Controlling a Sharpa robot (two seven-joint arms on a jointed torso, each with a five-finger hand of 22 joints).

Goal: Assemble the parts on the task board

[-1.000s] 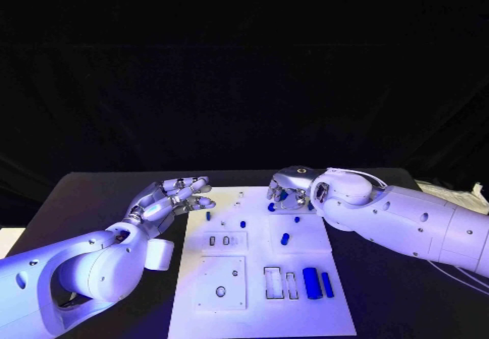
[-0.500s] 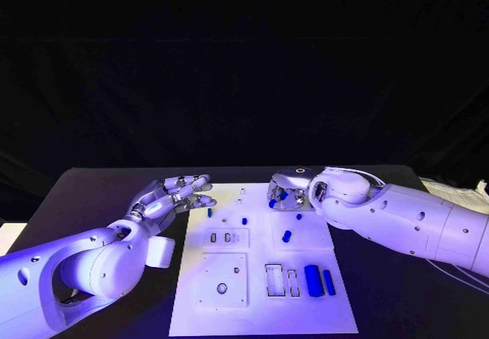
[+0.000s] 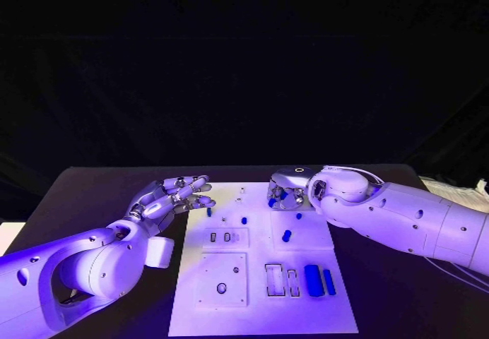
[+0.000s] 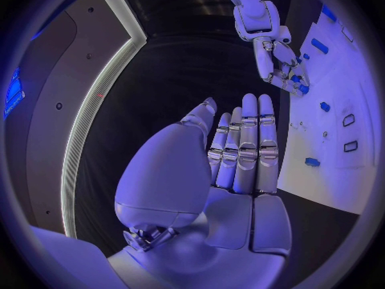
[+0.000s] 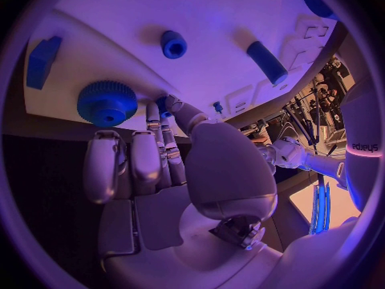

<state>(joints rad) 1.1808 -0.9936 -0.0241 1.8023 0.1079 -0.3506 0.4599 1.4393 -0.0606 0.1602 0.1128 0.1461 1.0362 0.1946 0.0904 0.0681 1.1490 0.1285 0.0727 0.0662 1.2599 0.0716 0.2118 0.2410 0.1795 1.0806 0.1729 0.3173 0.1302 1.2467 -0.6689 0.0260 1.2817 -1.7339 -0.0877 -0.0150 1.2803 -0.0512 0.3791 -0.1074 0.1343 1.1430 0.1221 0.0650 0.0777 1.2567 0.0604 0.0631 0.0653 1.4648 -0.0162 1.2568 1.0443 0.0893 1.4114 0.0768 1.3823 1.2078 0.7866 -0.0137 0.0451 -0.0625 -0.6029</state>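
Observation:
The white task board (image 3: pixel 260 311) lies in the middle of the table. My right hand (image 3: pixel 288 194) hovers over its far end, thumb and a finger pinching a small blue part (image 5: pixel 163 103). A blue gear (image 5: pixel 106 103) sits just beside those fingers. My left hand (image 3: pixel 173 195) floats at the board's far left edge with nothing in it and its fingers stretched out (image 4: pixel 240 148). Two blue pegs (image 3: pixel 318 281) lie side by side near the board's right edge, and a short blue piece (image 3: pixel 286 236) lies mid-board.
More small blue parts lie on the board: one near the left edge (image 3: pixel 209 211), one by the middle (image 3: pixel 244 220), also a round plug (image 5: pixel 173 43), a peg (image 5: pixel 266 62) and a block (image 5: pixel 42 61). Rectangular slots (image 3: pixel 273 280) and a round hole (image 3: pixel 221 288) mark the near half.
The whole picture has shifted slightly, so the camera moved. Both hands stay about where they were, the right one still over the board's far end.

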